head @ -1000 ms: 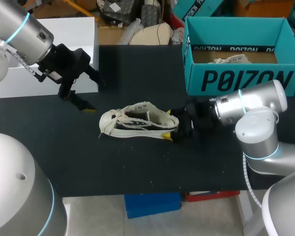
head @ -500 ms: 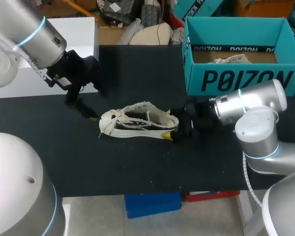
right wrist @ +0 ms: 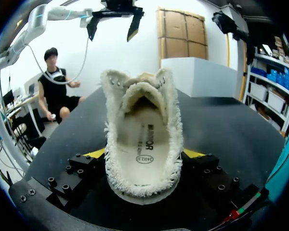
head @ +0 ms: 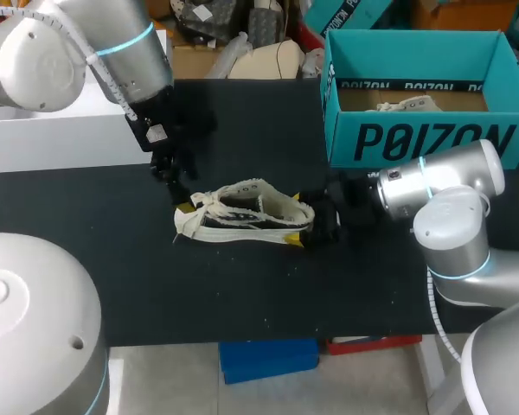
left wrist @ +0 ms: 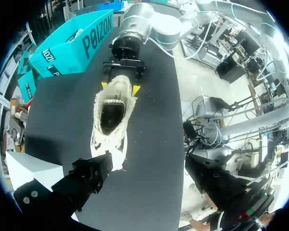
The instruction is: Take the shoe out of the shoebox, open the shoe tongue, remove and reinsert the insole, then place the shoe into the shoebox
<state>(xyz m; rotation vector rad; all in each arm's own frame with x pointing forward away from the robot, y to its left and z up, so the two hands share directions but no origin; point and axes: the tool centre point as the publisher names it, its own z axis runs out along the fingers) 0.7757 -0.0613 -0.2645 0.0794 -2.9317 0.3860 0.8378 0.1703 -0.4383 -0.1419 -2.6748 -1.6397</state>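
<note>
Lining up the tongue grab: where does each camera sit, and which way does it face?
Head view: above and behind, looking down on the table; left arm and right arm enter from the sides.
Left wrist view: at the toe of the shoe, facing its heel and the right tool; own black fingers show.
Right wrist view: at the heel, facing the toe; right tool shut on the shoe, left tool open beyond.
Shared: both wrist views see the shoe, from opposite ends.

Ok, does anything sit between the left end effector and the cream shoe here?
Nothing visible does. The open left end effector hangs just off the toe of the cream frayed-canvas shoe, with no object in the gap between them. The right end effector grips the heel at the opposite end.
</note>
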